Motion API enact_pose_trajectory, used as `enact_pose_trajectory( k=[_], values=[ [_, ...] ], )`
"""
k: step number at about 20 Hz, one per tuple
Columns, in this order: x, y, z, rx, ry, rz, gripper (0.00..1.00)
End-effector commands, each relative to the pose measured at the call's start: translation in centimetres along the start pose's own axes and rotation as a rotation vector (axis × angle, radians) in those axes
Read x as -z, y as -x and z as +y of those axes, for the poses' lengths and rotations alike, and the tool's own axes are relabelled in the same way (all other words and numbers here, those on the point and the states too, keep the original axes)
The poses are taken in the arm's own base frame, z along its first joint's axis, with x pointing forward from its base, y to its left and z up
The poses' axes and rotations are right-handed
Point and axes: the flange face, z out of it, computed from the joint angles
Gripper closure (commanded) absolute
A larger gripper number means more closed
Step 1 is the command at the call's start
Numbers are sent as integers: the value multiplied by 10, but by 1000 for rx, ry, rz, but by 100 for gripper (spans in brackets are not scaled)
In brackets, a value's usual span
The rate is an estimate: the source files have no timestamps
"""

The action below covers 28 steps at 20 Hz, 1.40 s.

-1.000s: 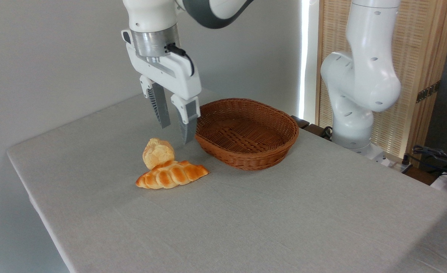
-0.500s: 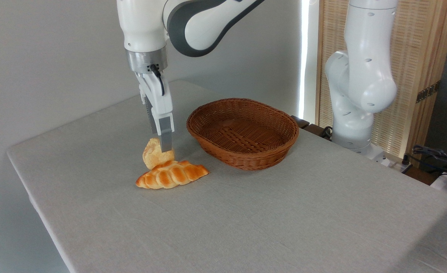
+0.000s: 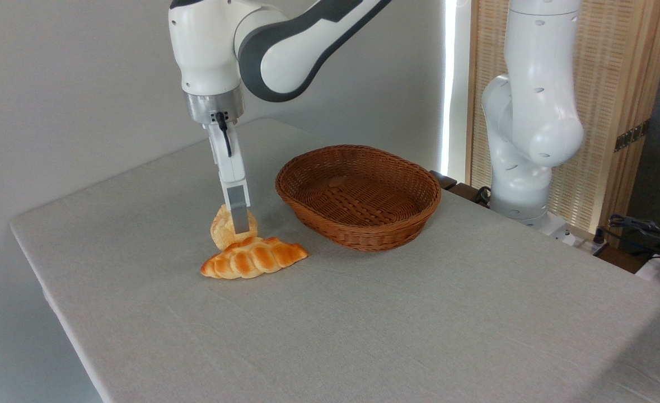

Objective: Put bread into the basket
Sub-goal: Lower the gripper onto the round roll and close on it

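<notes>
End effector [image 3: 239,223] edge-on over the pale golden lumpy bun [image 3: 228,229] on the tabletop; finger gap unreadable. Bun touches the glazed plaited loaf [image 3: 254,256], which may drag. Reddish-brown wicker basket [image 3: 357,196] empty.

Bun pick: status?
Gripper down at the bun, side-on; jaw state unreadable. Bun on table, touching braided loaf. Basket empty, path clear.
</notes>
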Motion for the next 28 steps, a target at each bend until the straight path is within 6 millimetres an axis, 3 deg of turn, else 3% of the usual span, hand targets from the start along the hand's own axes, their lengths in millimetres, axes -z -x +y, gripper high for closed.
enact_pose_trajectory(
  k=[1, 3, 7, 10, 28],
  values=[
    [-8, 1, -1, -15, -28, 24, 0],
    [-14, 0, 4, -21, -20, 15, 0],
    [-17, -1, 2, -50, -48, -5, 45],
    [-19, -1, 2, -47, -46, -7, 66],
    [-12, 1, 1, -21, -38, 10, 68]
  ],
)
